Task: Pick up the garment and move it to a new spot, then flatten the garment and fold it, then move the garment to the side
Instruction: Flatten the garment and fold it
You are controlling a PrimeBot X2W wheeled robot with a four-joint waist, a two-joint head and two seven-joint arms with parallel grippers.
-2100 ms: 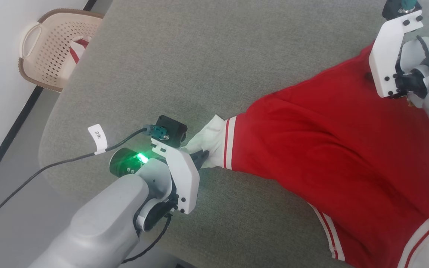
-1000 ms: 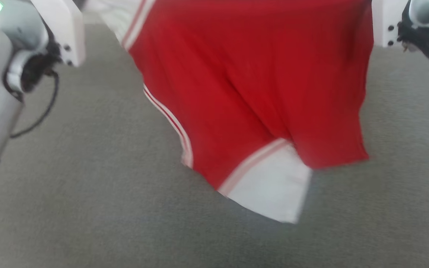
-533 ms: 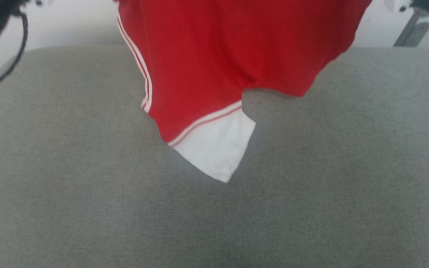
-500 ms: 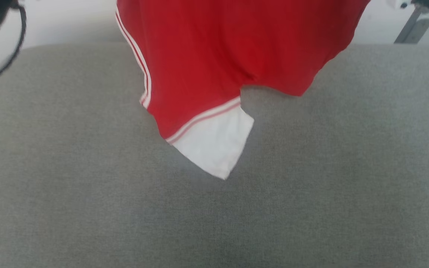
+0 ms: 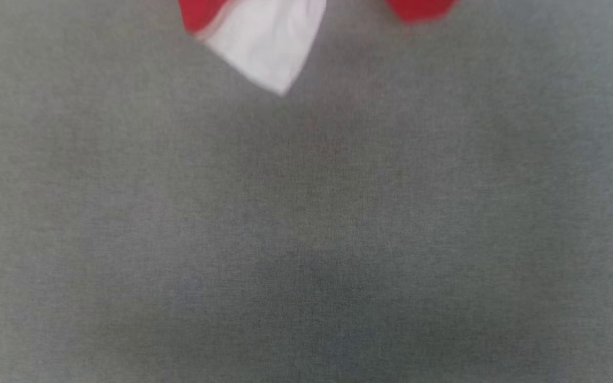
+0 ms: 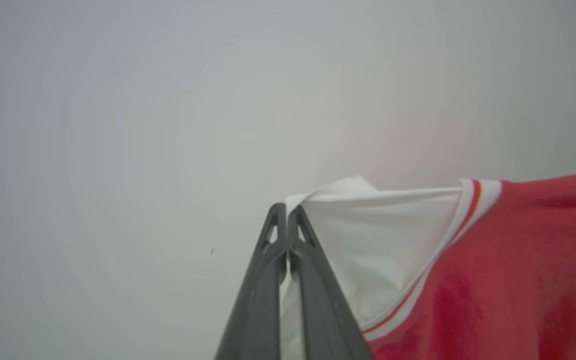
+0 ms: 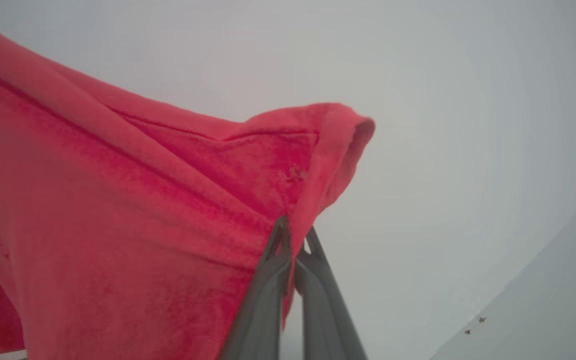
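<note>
Both jaws clenched on the garment (image 5: 262,45): left gripper (image 6: 287,210) pinches the white cuff corner, right gripper (image 7: 295,229) a red hem fold. 2 spread grips let it hang open for laying flat; cuff dangles top centre of head view, over grey tabletop (image 5: 306,239).

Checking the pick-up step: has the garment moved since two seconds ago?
Yes, upward. It lay flat on the grey surface then; now the garment hangs from the left gripper and right gripper, its white cuff dangling over the surface.
</note>
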